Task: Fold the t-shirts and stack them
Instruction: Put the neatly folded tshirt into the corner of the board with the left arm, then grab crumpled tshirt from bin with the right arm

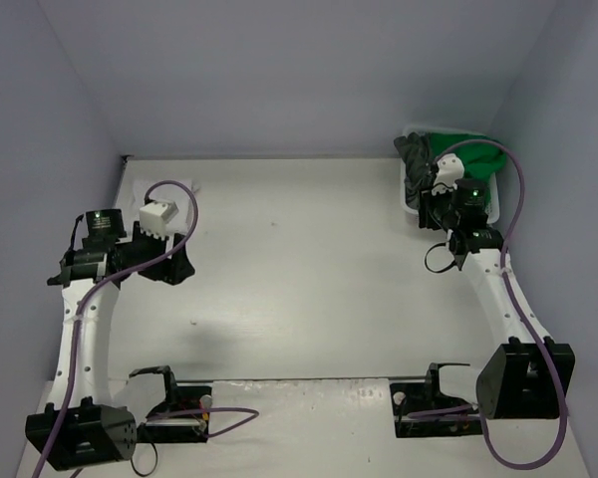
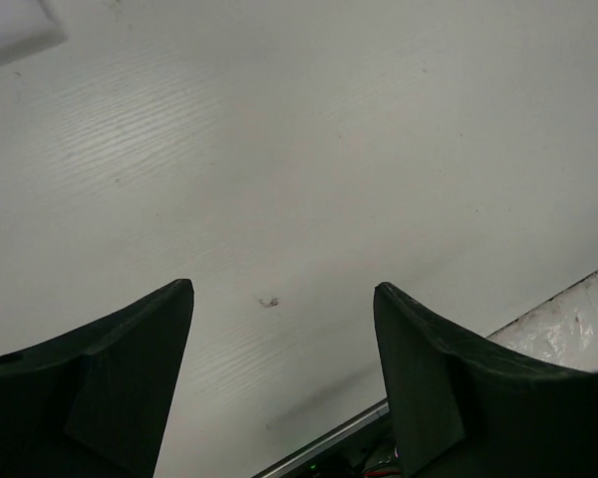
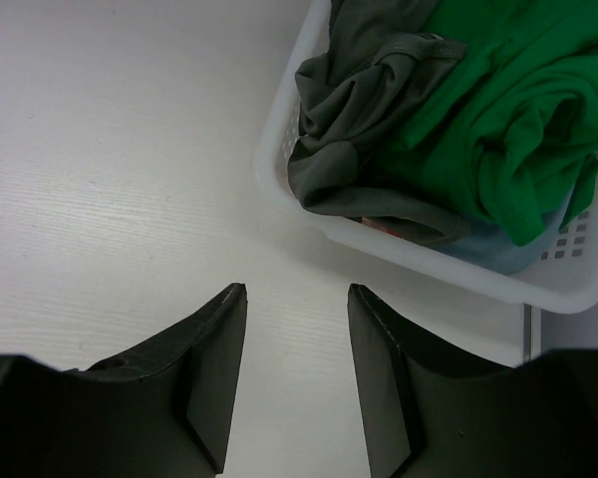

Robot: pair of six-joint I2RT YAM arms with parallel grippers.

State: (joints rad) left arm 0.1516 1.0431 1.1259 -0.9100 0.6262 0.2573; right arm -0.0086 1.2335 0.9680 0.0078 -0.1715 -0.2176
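Left gripper [image 2: 282,287] gapes wide, right gripper [image 3: 296,289] half open near basket [image 3: 419,261], both empty.

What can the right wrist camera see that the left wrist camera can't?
Only the right wrist view shows the white basket, holding a dark grey shirt and a green shirt. Only the left wrist view shows a tiny mark on the table. Both show bare white table and an open, empty gripper: the left gripper and the right gripper.

Basket [image 3: 429,261] at far right corner of the table [image 1: 299,269], shirts [image 3: 458,110] heaped inside, right gripper [image 3: 297,294] just before it
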